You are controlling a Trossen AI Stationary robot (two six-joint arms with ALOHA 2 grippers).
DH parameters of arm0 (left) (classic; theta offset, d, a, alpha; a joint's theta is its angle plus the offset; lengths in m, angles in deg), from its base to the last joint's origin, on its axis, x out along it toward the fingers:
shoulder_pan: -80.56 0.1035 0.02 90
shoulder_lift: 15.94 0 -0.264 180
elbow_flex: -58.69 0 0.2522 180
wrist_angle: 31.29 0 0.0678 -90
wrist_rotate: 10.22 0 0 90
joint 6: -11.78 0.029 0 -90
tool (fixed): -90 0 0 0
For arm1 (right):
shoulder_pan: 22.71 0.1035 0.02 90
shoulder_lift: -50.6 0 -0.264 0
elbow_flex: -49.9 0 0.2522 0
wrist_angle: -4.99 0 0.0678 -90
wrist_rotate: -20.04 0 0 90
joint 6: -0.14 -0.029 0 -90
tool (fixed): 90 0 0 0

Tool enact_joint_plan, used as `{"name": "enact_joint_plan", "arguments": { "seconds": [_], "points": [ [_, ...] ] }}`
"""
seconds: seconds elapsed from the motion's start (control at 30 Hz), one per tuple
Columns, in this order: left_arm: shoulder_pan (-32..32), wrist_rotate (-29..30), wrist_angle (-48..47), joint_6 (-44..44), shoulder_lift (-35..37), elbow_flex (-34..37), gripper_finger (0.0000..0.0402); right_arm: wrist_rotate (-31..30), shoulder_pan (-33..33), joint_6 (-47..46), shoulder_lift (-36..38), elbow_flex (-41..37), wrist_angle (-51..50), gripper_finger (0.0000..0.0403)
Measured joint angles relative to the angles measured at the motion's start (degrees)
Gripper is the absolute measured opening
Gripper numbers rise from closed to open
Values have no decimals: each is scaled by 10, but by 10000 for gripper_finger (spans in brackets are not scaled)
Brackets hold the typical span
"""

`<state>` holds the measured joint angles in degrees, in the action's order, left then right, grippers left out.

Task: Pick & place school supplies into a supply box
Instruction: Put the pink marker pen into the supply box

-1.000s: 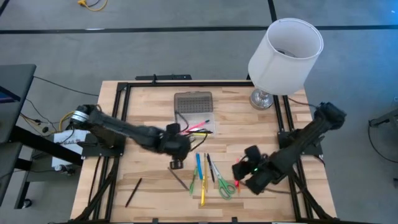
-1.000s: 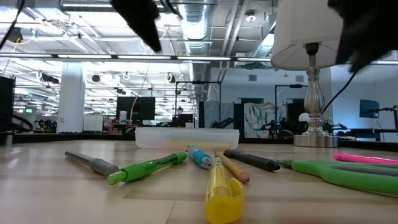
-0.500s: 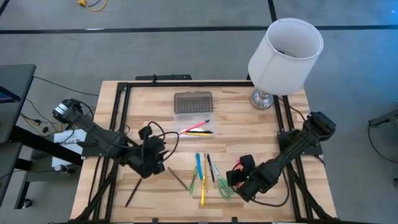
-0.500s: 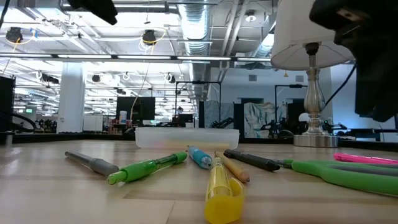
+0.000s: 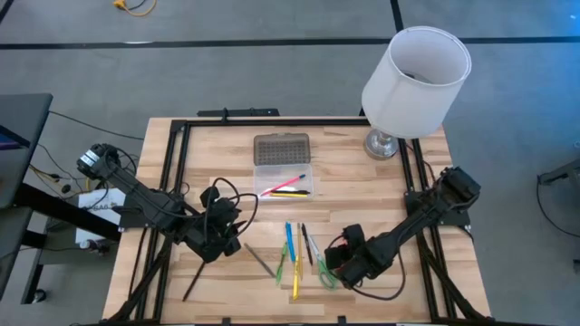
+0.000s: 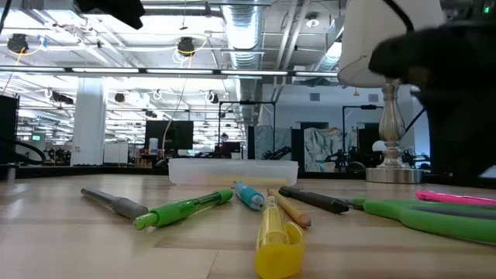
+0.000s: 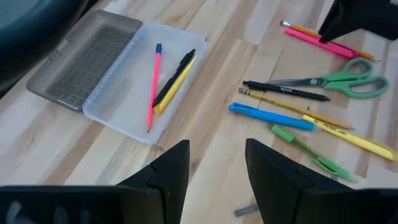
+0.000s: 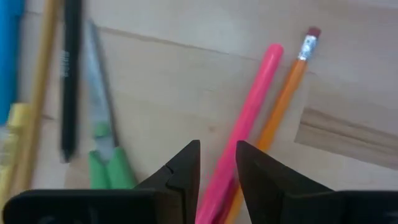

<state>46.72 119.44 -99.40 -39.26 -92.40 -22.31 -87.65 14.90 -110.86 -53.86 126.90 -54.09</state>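
Wooden surface [image 5: 217,149]: right gripper [image 8: 216,163], fingers apart and empty, hung over pink marker [image 8: 244,121], long axis running toward 1 o'clock between them; left gripper [image 7: 216,163] open, farther off.

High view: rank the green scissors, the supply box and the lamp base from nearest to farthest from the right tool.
Measured from the right tool, low at the table's front right:
1. Green scissors, right beside the tool, on the front of the table.
2. Supply box, farther back, near the table's middle.
3. Lamp base, at the back right corner, only a little farther than the box.
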Motion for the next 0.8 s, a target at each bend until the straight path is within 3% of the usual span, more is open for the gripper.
{"name": "enact_joint_plan", "arguments": {
  "seconds": [0.43,0.8],
  "points": [
    [0,-1,-2,-5,0,0,152,26,-7,-9,-24,0,5,97],
    [0,-2,-1,-8,0,0,152,40,-22,45,-24,-33,40,97]
  ]
}}
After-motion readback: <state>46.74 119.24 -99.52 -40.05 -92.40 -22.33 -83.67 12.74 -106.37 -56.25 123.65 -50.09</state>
